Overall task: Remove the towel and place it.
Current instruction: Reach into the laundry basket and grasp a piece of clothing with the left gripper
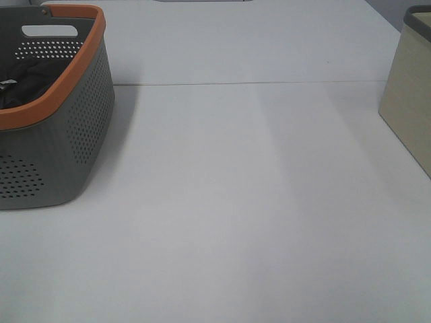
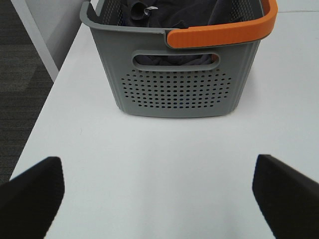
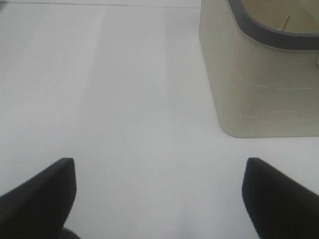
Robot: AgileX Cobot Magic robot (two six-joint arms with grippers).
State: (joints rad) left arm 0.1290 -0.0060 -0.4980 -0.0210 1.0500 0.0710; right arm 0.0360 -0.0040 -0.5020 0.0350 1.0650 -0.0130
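White worktop viewed from high camera. Grey perforated basket with orange rim set at 10 o'clock. Beige bin at 3 o'clock, cut off by frame edge.

Dark towel seen bunched inside basket, not yet lifted.

Left end effector held apart from basket, fingers spread wide, nothing gripped. Right end effector likewise spread and empty, near bin.

Task judged unstarted: reach, grasp, removal and placement all left.

Arms not shown in high view. Towel's full extent hidden by basket wall. Placement spot not indicated.
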